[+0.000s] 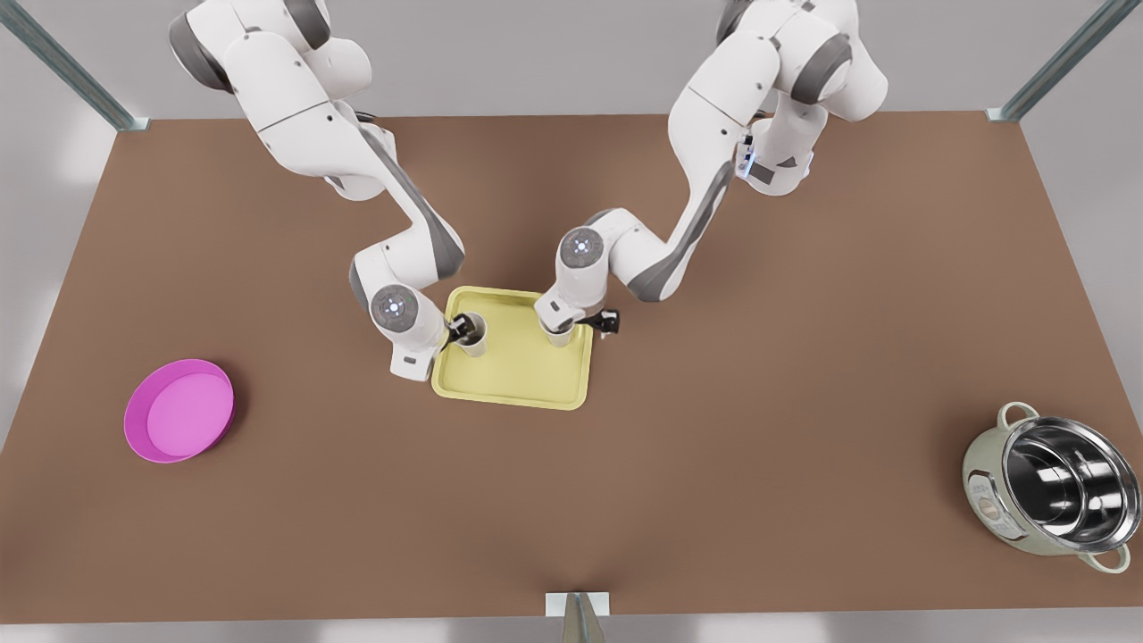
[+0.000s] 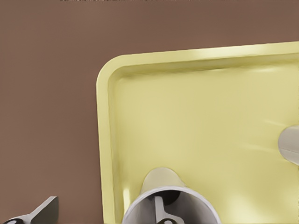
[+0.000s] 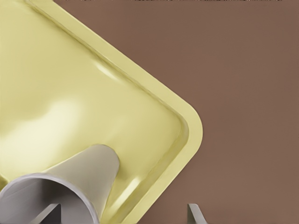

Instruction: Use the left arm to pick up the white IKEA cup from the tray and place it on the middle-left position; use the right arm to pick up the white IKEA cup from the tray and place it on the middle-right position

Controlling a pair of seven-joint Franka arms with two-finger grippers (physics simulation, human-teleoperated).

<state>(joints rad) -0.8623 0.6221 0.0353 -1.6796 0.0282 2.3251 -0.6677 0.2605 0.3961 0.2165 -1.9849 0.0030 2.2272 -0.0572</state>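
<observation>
Two white cups upright on pale yellow tray [image 1: 513, 379]. Astride left cup [image 1: 474, 339] wall, left gripper [image 1: 463, 329], jaws released; astride right cup [image 1: 560, 338] wall, right gripper [image 1: 582, 325], jaws released.

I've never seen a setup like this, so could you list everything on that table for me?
Table: one, brown, under everything.
Tray: one, pale yellow, at the centre.
Cups: two, white, upright on the tray, one at the tray's left edge, one at its right.
Bowl: one, magenta, at the front view's left.
Pot: one, pale green with a steel inside, at the front view's right.
Left gripper: one finger inside the left cup's rim, one outside.
Right gripper: straddles the other cup's wall.
</observation>
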